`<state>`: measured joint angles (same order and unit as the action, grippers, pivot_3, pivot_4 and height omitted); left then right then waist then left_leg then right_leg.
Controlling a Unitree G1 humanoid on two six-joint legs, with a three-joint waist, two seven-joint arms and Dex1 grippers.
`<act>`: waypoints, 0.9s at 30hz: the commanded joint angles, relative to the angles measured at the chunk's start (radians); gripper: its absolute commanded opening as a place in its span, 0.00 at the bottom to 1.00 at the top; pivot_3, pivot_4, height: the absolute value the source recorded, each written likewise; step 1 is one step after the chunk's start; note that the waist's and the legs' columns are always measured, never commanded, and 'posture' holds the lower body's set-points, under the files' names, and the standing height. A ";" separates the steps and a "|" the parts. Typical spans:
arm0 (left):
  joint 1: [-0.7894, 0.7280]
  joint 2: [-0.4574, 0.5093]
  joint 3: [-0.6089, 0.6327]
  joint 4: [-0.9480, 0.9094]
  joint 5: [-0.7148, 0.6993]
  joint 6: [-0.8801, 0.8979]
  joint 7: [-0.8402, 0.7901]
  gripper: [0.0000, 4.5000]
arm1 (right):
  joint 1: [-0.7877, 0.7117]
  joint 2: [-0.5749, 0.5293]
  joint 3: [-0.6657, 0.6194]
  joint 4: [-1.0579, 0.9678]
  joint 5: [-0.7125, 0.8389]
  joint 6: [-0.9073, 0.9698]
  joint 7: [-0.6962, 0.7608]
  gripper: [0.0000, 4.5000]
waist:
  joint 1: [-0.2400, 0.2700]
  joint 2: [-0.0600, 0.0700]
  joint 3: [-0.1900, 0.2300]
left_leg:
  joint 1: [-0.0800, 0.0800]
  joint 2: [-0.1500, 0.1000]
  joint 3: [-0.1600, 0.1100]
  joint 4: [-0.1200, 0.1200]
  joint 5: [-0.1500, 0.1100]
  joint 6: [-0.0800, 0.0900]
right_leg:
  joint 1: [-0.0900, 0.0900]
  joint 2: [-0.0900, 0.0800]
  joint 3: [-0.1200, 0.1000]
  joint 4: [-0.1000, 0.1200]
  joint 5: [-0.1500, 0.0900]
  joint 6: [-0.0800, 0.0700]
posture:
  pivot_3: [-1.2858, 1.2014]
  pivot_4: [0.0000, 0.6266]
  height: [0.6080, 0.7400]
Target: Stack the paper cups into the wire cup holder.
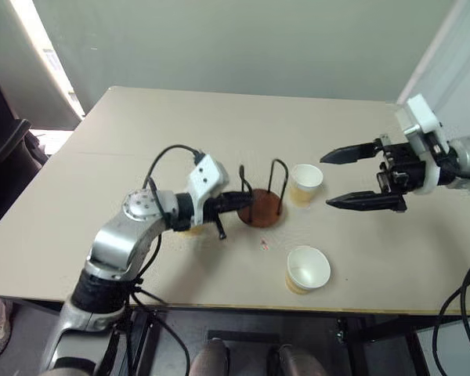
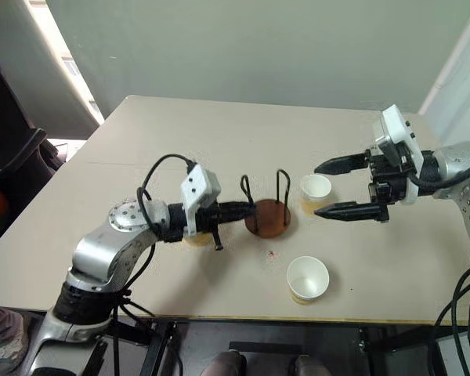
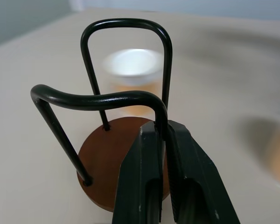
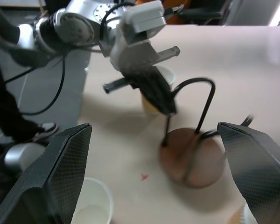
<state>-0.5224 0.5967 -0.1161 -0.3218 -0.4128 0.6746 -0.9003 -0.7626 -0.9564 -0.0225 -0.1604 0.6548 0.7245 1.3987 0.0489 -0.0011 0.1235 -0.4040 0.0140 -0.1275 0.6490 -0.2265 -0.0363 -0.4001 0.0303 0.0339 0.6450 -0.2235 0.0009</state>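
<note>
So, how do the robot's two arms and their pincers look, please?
Both arms have rounded silver-grey metal segments joined by black sections. Each wrist carries a white, boxy housing. Each pincer, left and right, has two long black fingers that taper to a point; the right wrist view shows a fine textured pattern on their inner faces. A black cable loops over the left wrist.

A plain beige bench (image 1: 141, 141) carries the cups. Near its middle hangs the wire cup holder (image 1: 262, 210), its reddish-brown disc lifted off the surface. One paper cup (image 1: 305, 182) stands upright just beside the holder on the robot's right, a second cup (image 1: 307, 269) nearer the front edge, a third cup (image 2: 196, 237) to the holder's left, mostly hidden. A small red speck (image 1: 264, 245) lies between holder and front cup
</note>
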 commanded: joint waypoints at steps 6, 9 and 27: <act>0.064 0.074 -0.034 -0.118 -0.052 -0.001 -0.092 0.01 | 0.087 -0.066 0.031 -0.096 0.004 0.016 0.059 1.00 | 0.001 0.000 0.000 | 0.000 0.000 -0.001 0.000 -0.002 0.004 | 0.000 0.000 0.000 0.001 0.000 -0.001 | 0.52 0.24 1.00; 0.064 0.064 -0.048 -0.110 -0.038 -0.020 -0.089 0.01 | 0.114 -0.087 0.054 -0.107 -0.034 -0.001 0.049 1.00 | 0.000 0.000 0.000 | 0.000 0.000 -0.002 0.000 -0.002 0.004 | 0.000 0.000 0.000 0.001 0.001 -0.001 | 0.52 0.24 1.00; 0.121 0.086 -0.092 -0.077 0.039 -0.055 -0.046 0.41 | 0.114 -0.087 0.076 -0.096 -0.077 -0.027 0.043 1.00 | -0.004 0.000 0.000 | 0.001 0.001 -0.001 0.000 -0.004 0.007 | 0.001 0.000 0.000 0.000 0.001 -0.001 | 0.52 0.24 1.00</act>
<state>-0.4002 0.6856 -0.2135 -0.3878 -0.3824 0.6334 -0.9529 -0.6359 -1.0322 0.0616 -0.2436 0.5826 0.7103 1.4398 0.0452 -0.0010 0.1235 -0.4030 0.0146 -0.1291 0.6486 -0.2303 -0.0295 -0.3996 0.0300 0.0340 0.6454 -0.2227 0.0001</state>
